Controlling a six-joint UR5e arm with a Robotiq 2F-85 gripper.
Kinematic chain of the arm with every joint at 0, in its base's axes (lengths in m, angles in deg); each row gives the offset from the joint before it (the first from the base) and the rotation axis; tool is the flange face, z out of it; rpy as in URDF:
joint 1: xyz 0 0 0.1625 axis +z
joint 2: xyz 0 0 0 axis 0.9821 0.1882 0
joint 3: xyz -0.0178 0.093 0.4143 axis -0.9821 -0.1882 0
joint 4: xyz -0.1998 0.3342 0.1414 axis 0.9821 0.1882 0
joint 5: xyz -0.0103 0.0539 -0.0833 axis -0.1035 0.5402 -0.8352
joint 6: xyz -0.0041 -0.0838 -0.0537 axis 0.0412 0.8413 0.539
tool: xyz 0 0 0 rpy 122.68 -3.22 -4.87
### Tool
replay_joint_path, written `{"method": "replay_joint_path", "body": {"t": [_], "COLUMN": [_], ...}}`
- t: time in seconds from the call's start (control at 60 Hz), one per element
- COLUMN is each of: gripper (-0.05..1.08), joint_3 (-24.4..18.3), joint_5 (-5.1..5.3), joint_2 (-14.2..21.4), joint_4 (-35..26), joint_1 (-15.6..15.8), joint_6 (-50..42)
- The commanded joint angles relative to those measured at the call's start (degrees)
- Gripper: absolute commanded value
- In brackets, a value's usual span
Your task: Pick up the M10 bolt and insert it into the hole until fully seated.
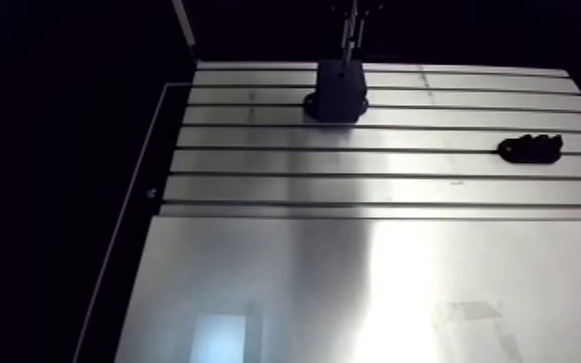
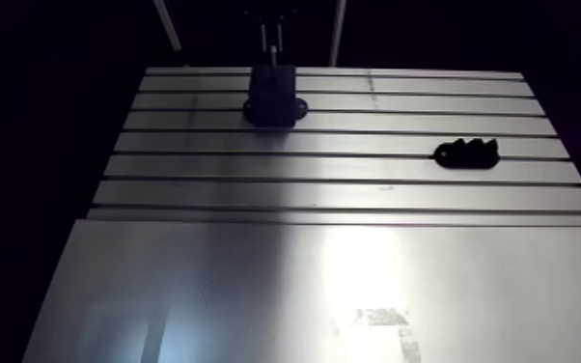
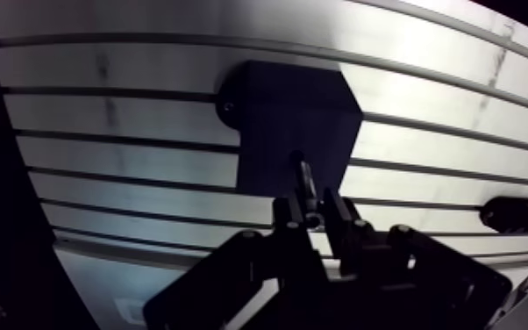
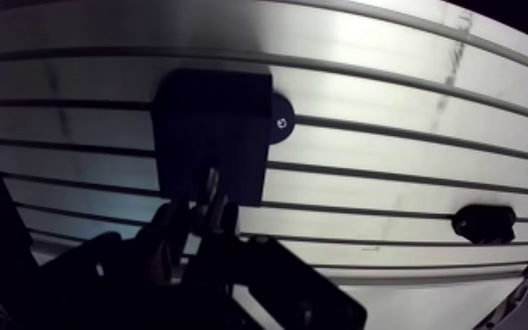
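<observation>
Now, slim greyish bolt (image 3: 303,174), pinched in gripper (image 3: 313,209), over black block (image 3: 294,114)

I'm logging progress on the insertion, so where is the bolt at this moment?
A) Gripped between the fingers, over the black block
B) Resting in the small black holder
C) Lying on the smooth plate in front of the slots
A: in the wrist view the bolt sits pinched in the gripper, over the black block; the small black holder lies apart, off to one side.
</observation>
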Motion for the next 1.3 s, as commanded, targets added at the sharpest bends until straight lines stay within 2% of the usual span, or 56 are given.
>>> {"method": "replay_joint_path", "body": {"t": [0.017, 1.3], "gripper": [1.08, 1.08], "joint_3": [-0.05, 0.03], "joint_5": [0.01, 0.01], "joint_2": [-0.37, -0.98], "joint_4": [0.0, 0.09], "joint_1": [-0.04, 0.14], "joint_6": [0.0, 0.0]}}
